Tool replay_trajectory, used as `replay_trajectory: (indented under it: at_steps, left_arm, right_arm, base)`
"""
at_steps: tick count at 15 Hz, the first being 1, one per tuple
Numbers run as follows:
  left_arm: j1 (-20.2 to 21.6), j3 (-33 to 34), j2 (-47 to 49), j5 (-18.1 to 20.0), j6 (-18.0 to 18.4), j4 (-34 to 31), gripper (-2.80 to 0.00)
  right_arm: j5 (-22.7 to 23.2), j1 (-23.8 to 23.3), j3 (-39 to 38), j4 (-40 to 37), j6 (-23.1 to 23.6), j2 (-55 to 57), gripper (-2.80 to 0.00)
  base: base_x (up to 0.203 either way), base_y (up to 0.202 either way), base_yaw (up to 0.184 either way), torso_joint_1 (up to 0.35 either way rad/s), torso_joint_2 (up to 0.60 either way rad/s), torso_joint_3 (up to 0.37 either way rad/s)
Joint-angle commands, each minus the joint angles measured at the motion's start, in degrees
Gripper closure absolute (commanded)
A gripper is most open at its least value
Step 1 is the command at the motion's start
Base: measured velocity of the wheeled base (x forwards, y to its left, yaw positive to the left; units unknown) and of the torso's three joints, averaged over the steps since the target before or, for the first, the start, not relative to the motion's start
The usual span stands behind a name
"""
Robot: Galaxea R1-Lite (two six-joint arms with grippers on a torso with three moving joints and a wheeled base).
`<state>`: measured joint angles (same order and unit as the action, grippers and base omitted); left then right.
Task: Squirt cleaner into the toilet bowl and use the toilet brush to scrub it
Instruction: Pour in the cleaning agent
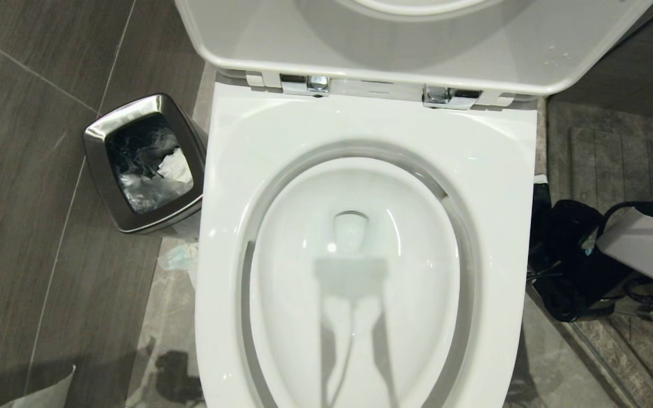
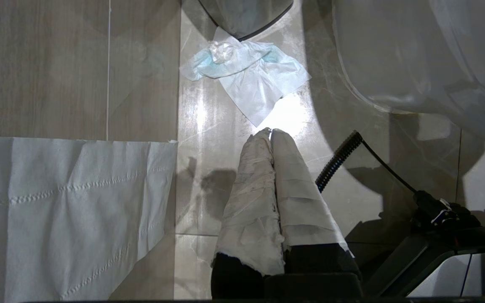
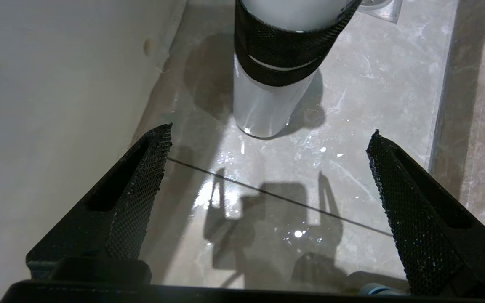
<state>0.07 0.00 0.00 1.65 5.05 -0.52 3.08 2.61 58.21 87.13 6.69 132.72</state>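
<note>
Hovering right claw (image 3: 267, 168) spread beside toilet bowl (image 3: 57, 84) wall | left claw (image 2: 271, 134) pressed together

The right gripper (image 3: 267, 147) hangs over the wet grey floor tiles (image 3: 352, 126) with its jaws wide apart, near a white bottle (image 3: 263, 109) with a black band.

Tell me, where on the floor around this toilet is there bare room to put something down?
Dark tiles left of the steel bin are wall, not floor. Between bin and toilet it is tight, with crumpled tissue there. Right of the toilet, the floor under the right gripper is mostly bare.
</note>
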Motion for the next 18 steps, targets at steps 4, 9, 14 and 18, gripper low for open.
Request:
replay_trajectory:
  at_steps: [4, 9, 14, 18]
  left_arm:
    - [0.01, 0.03, 0.09, 0.02, 0.05, 0.0, 0.0]
    - [0.01, 0.09, 0.06, 0.02, 0.05, 0.0, 0.0]
    - [0.01, 0.09, 0.09, 0.02, 0.05, 0.0, 0.0]
    - [0.01, 0.09, 0.09, 0.02, 0.05, 0.0, 0.0]
  right_arm:
    - [-0.02, -0.06, 6.34, 0.54, 1.75, 2.66, -2.8]
    - [-0.01, 0.08, 10.49, 0.54, 2.15, 4.31, -2.8]
    - [-0.01, 0.12, 14.16, 0.54, 3.28, 6.67, -2.8]
    - [-0.01, 0.03, 18.31, 0.54, 3.84, 8.56, -2.8]
  base:
    - [0.0, 0.0, 0.0, 0.0, 0.0, 0.0]
    - [0.0, 0.0, 0.0, 0.001, 0.02, 0.001]
    - [0.0, 0.0, 0.0, 0.0, 0.0, 0.0]
    - [0.0, 0.0, 0.0, 0.0, 0.0, 0.0]
